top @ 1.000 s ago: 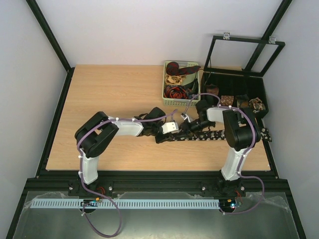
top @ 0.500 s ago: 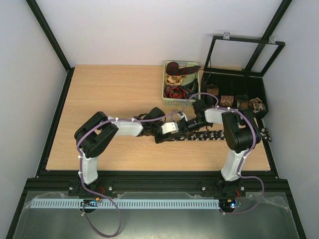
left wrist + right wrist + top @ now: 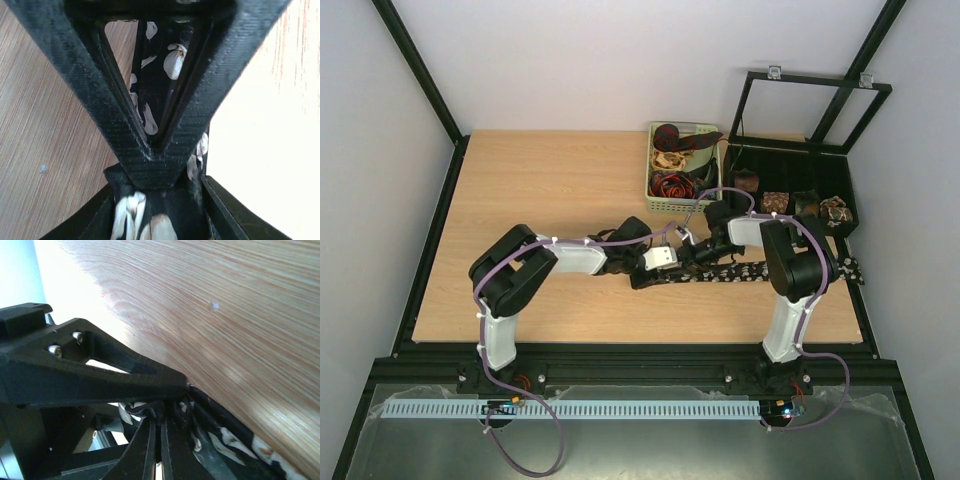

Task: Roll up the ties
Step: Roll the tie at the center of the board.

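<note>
Rolling stage: we judge this the early part of the current piece, with both arms meeting at one end of the black tie [image 3: 740, 271] while most of its length lies flat.
Black tie: it stretches across the near right of the worktop [image 3: 550, 190], from the spot where the arms meet out to the right edge, passing under the right arm on the way.
Left end effector [image 3: 157, 202]: its jaws stand narrowly apart with the tie's bunched end filling the gap between them, so we read it as holding that end.
Right end effector [image 3: 159, 426]: closed tight, its tips nipping a fold of the same tie just beside the left one.
Coil: the arms hide it from above and the wrist views sit too close, so we cannot tell how many turns, if any, are made.
Done already: a row of small rolls [image 3: 775, 200] sits in the compartments of the open black case [image 3: 785, 165] at the far right of the worktop.
Left to do: the black tie needs winding along nearly its whole length and then a place in the case. The green basket [image 3: 653, 172] just left of the case holds a heap of ties [image 3: 675, 160] in dark red and beige, which we take to be waiting their turn. By that count we put the task somewhere near its middle.
</note>
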Robot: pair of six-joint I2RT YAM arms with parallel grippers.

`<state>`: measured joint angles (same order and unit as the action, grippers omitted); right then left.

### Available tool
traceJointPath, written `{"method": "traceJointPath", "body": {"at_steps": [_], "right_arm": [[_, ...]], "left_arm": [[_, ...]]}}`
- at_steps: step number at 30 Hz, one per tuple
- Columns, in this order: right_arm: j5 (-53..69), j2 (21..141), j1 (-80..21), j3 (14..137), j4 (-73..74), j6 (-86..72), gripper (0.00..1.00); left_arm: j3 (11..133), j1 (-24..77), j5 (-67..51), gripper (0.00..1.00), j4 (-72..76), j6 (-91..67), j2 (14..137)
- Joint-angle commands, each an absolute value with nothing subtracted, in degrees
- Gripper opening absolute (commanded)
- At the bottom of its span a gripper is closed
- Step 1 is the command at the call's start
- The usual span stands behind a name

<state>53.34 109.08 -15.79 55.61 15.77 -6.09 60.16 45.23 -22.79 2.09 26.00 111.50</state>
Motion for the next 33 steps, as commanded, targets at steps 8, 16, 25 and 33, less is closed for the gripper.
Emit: {"method": "traceJointPath", "body": {"at_steps": [8,16,25,33], "right_arm": [[42.0,115.0,-15.4,54.4,18.7,-2.6,0.01],[42.8,111.6,-15.0,52.6,17.7,-2.1,0.01],[47.2,108.9,-15.0,53.3,16.9,-3.5,0.01],[46.5,106.0,-15.1,54.7,23.3,-1.3,0.01]], "left_arm": [[56.3,45.2,-25.3,0.64,2.0,22.8,106.0],[56.0,45.4,-23.6,0.71,7.1,20.1,109.4],[56.0,45.2,-17.3,0.48,4.5,24.0,112.7],[52.3,43.7,-18.2,0.35,1.8,27.2,109.0]]}}
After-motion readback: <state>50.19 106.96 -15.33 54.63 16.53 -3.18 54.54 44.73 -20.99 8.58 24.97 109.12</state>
